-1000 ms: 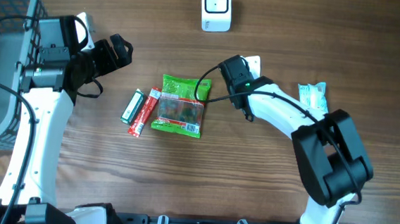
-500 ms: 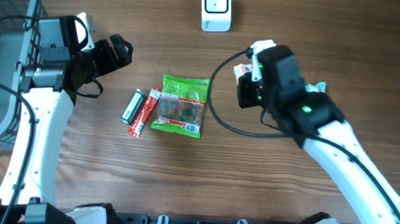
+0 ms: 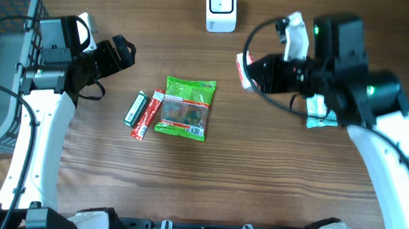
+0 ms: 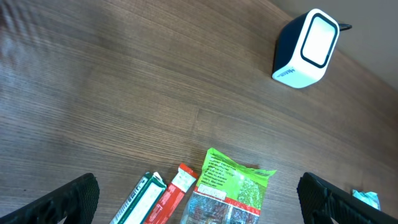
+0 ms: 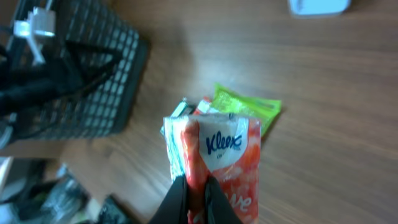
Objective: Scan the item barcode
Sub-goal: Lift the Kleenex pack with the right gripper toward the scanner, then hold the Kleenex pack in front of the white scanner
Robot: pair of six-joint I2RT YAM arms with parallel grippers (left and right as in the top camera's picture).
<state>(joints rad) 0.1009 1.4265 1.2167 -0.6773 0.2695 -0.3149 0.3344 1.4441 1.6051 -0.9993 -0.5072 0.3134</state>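
A Kleenex tissue pack (image 5: 221,149) is pinched in the closed right gripper (image 5: 198,194) above the desk (image 3: 258,169), near the scanner (image 3: 220,7), presumably so it can be scanned; the left gripper (image 3: 124,51) is seen open.

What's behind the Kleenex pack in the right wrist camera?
The green snack bag sticks out behind the Kleenex pack, lying on the table. The pack, held in the right gripper, covers most of the bag and the stick packets beside it.
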